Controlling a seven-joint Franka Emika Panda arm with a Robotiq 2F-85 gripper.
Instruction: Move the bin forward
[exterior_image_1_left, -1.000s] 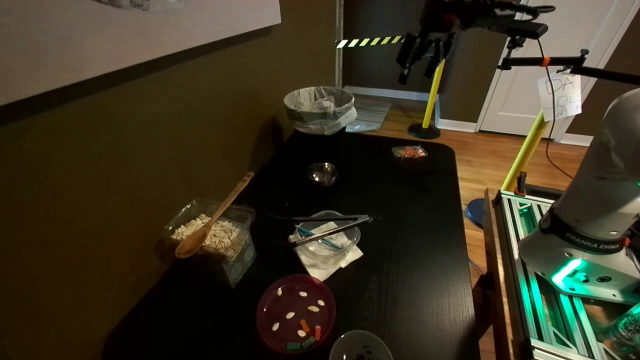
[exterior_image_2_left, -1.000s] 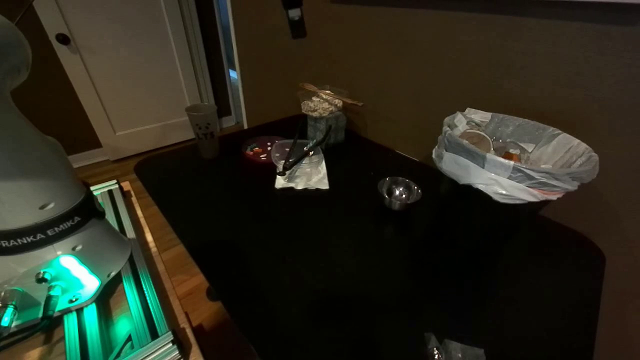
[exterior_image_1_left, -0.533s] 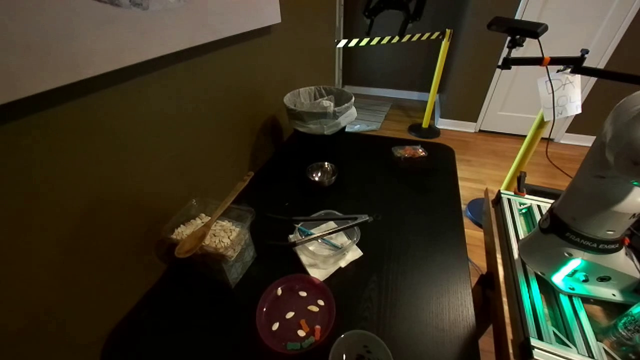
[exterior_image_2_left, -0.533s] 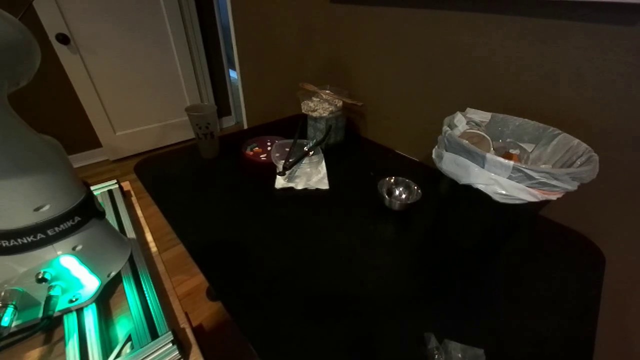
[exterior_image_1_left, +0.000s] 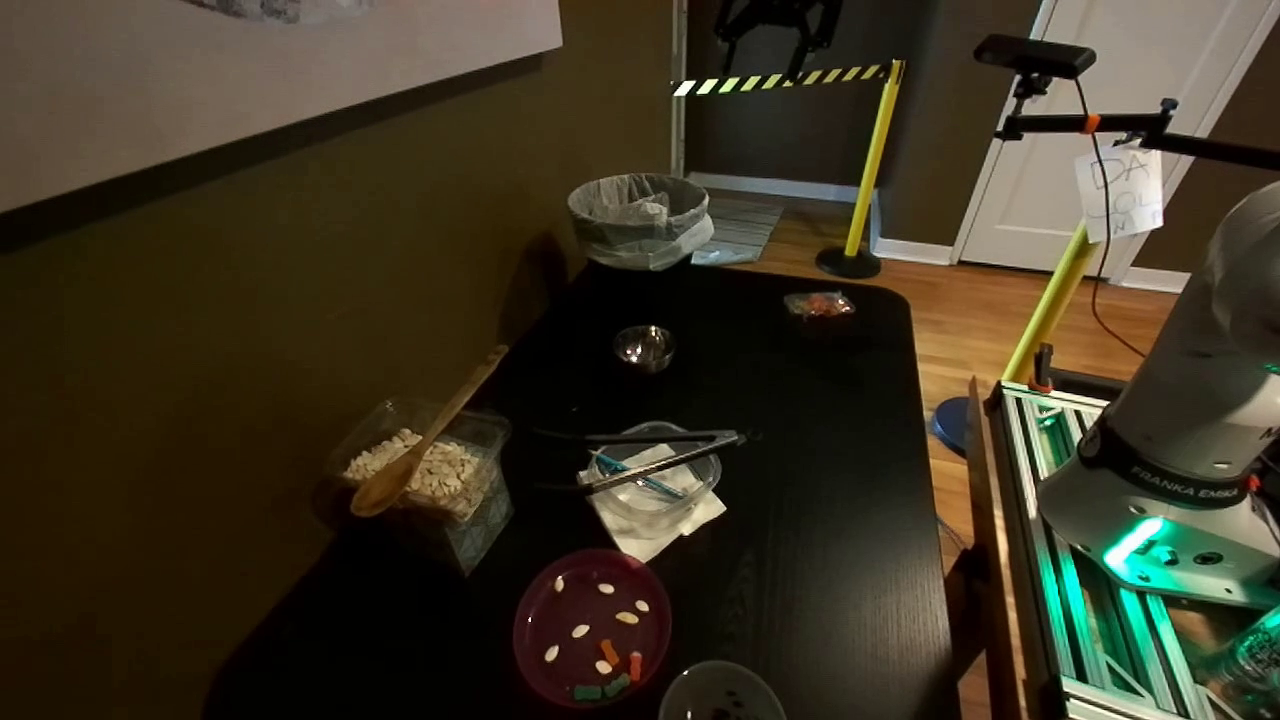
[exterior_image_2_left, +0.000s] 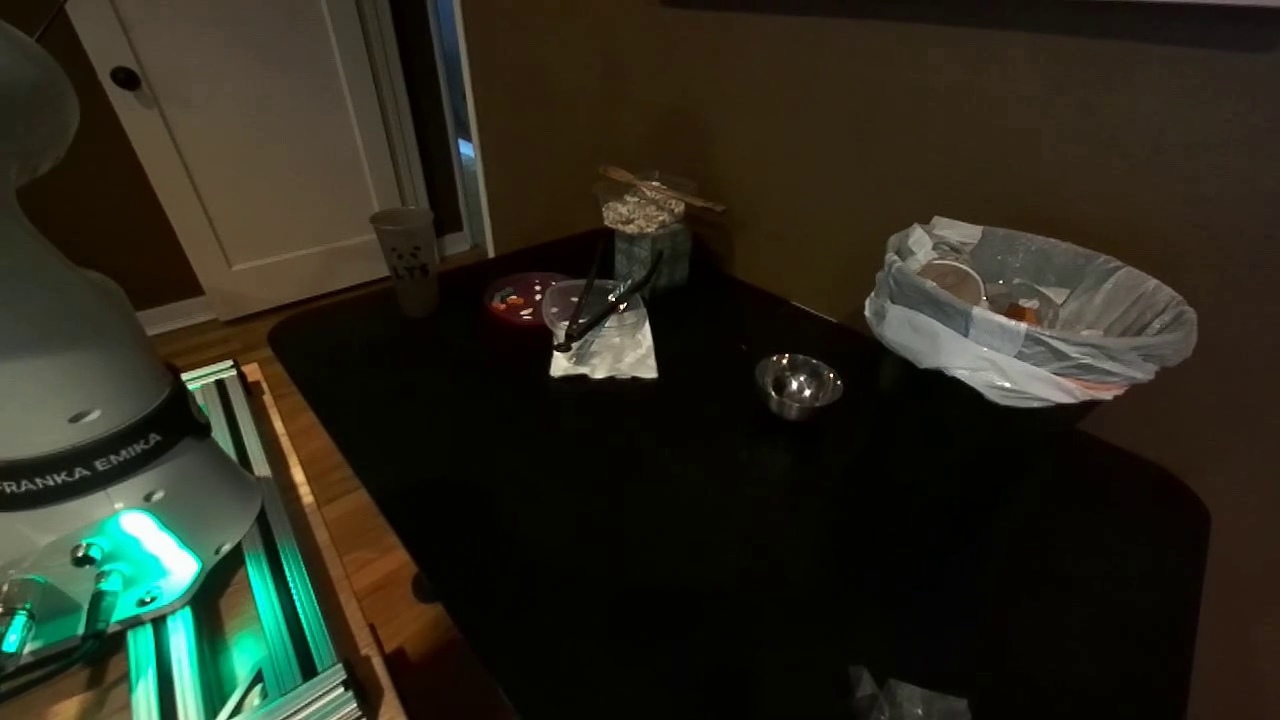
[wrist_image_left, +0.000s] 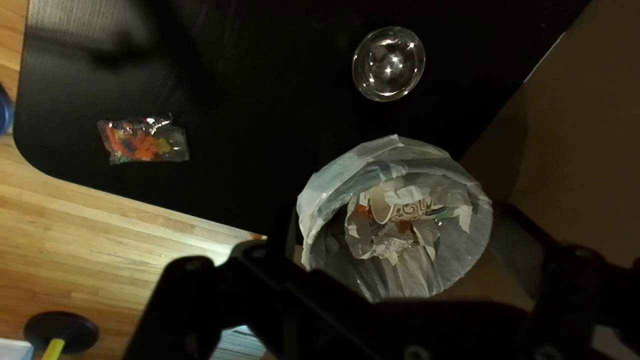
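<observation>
The bin (exterior_image_1_left: 640, 248) has a crinkled whitish liner over its rim and stands by the wall at the table's end. It also shows in an exterior view (exterior_image_2_left: 1040, 365) and the wrist view (wrist_image_left: 332, 185). A patterned paper cup and crumpled waste lie inside it. Its lower part is too dark to make out. My gripper (exterior_image_1_left: 762, 68) is high up, at the top edge of an exterior view. In the wrist view the fingers (wrist_image_left: 400, 217) are spread wide, with the bin seen between them from above. They look empty. The gripper is out of view in an exterior view.
A small steel bowl (exterior_image_1_left: 644, 349) stands near the bin. A candy bag (exterior_image_1_left: 820, 304) lies by the table's far corner. Tongs (exterior_image_1_left: 665, 465) lie across a clear tub. A snack container (exterior_image_1_left: 430, 475) with a spoon stands by the wall, near a dark red dish (exterior_image_1_left: 590, 600).
My gripper has moved left in an exterior view, now in front of the striped tape. A dark part at the top of an exterior view is gone. The bin has not moved.
</observation>
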